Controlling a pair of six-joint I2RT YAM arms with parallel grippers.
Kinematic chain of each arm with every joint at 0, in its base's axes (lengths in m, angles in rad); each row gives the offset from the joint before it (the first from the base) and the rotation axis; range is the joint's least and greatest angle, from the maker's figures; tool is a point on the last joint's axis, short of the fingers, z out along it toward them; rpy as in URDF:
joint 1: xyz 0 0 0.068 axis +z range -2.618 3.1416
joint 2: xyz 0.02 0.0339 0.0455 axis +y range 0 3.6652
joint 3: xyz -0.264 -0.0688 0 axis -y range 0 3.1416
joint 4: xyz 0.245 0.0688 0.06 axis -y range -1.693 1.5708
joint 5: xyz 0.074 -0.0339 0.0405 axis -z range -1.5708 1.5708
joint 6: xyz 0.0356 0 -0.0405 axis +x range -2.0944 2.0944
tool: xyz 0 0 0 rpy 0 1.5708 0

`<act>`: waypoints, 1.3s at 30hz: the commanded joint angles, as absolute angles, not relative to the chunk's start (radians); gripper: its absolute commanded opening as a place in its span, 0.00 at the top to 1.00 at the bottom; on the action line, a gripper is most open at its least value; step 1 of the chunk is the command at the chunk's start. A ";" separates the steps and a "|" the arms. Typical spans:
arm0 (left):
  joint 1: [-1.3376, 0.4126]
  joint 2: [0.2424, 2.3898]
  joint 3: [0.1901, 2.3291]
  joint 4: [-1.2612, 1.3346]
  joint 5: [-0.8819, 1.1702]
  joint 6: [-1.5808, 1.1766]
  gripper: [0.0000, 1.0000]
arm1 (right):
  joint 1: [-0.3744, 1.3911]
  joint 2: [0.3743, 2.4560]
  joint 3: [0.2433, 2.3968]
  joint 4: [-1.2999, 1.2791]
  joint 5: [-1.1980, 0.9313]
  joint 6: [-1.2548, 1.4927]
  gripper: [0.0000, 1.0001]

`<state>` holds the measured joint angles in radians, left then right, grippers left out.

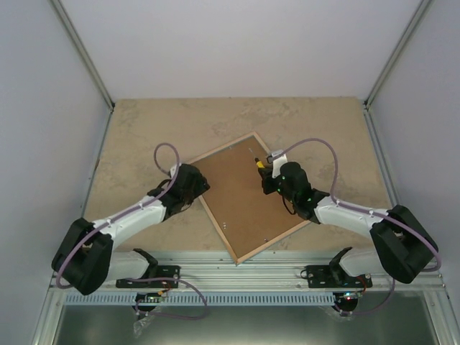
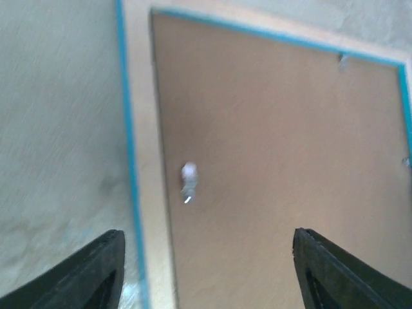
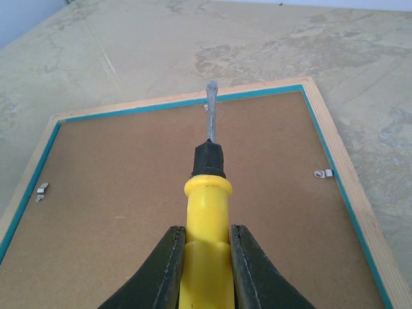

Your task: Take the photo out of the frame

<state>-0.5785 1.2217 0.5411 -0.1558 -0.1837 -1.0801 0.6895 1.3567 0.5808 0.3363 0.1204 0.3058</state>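
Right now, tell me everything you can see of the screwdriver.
The screwdriver has a yellow plastic-looking handle, a black collar and a grey metal shaft flattened at the tip. The right gripper is shut on the handle. It points across the brown backing with the tip at the far rim of the frame; contact cannot be told.

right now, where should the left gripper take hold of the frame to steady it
Probably its light wood side rail, from above, jaws straddling it: the frame lies flat, face down, and that narrow rail sits under the open left gripper.
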 commanded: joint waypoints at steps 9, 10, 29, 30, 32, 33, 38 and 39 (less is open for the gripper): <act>-0.506 1.615 0.973 -0.205 -0.244 -0.480 0.11 | 0.685 1.323 0.563 0.373 0.124 0.291 0.99; -0.499 1.648 1.004 -0.205 -0.224 -0.436 0.10 | 0.684 1.325 0.564 0.375 0.120 0.293 0.99; -0.378 2.036 1.386 -0.280 0.108 -0.069 0.08 | 0.685 1.351 0.572 0.382 0.079 0.296 0.99; -0.375 2.054 1.404 -0.290 0.110 -0.067 0.08 | 0.686 1.352 0.573 0.382 0.078 0.296 0.99; -0.371 2.087 1.439 -0.305 0.121 -0.058 0.10 | 0.686 1.355 0.575 0.382 0.075 0.295 0.99; -0.370 2.101 1.453 -0.312 0.126 -0.054 0.10 | 0.685 1.356 0.575 0.382 0.075 0.295 1.00; -0.368 2.140 1.494 -0.336 0.140 -0.040 0.15 | 0.684 1.358 0.577 0.380 0.073 0.294 1.00; -0.367 2.142 1.497 -0.339 0.142 -0.040 0.17 | 0.686 1.359 0.578 0.380 0.074 0.294 0.99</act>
